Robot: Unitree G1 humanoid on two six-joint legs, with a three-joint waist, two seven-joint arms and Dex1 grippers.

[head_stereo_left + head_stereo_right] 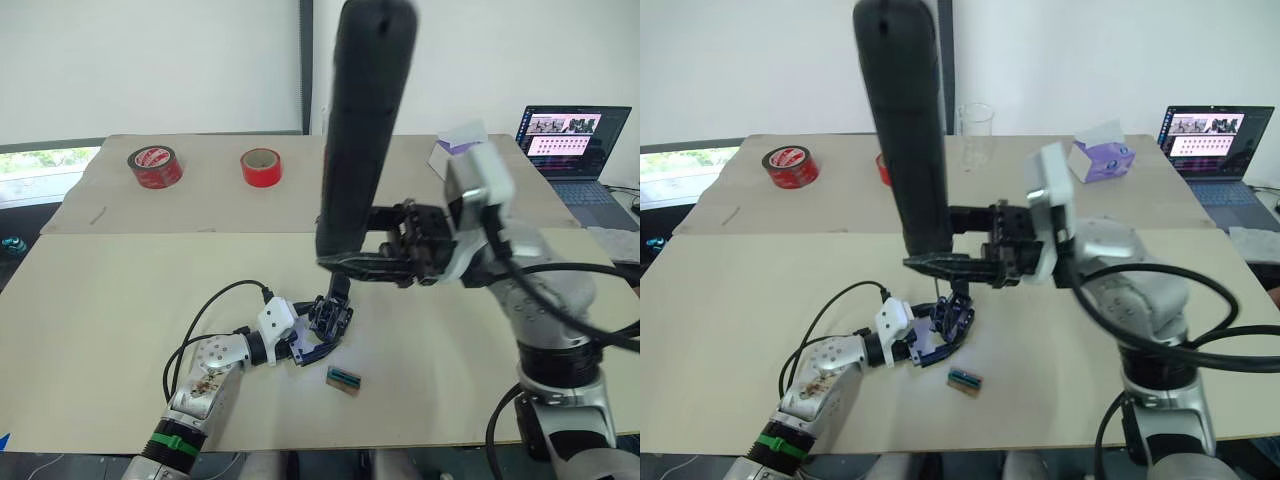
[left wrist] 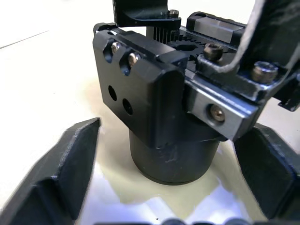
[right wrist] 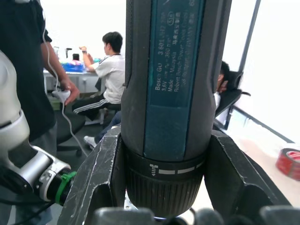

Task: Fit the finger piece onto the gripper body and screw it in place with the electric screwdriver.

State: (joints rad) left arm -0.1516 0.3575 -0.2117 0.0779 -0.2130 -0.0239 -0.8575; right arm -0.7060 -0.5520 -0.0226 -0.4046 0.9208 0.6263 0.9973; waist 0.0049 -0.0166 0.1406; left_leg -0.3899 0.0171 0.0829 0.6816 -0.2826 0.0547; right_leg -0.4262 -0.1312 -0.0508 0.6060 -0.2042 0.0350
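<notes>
Your right gripper [image 1: 345, 262] is clenched on the electric screwdriver [image 1: 362, 130], holding it upright with the rounded end high and the thin bit pointing down at the gripper body [image 1: 330, 318]; in the right wrist view its two fingers [image 3: 96, 178] press against either side of the screwdriver's collar. The gripper body stands on the counter [image 1: 100, 330] on its round base (the left wrist view shows the base flat on the surface), and the screwdriver's tip sits right at its top; whether bit and screw actually touch you cannot tell.

Your left gripper [image 1: 322, 340] lies low on the counter with its fingers [image 2: 70, 159] spread around the gripper body's base; a gap shows between the near finger and the base, so it reads as released rather than gripping. A black cable loops over the counter beside that arm.

A tiny green-and-brown block [image 1: 343, 380] lies on the counter just in front of the gripper body, apart from it. The finger piece cannot be made out as a separate part. Farther back you see a dark red tape roll [image 1: 154, 166], a bright red tape roll [image 1: 261, 167], a clear cup [image 1: 976, 135], a purple box [image 1: 1101, 155], and a laptop [image 1: 575, 145] at the far right.
</notes>
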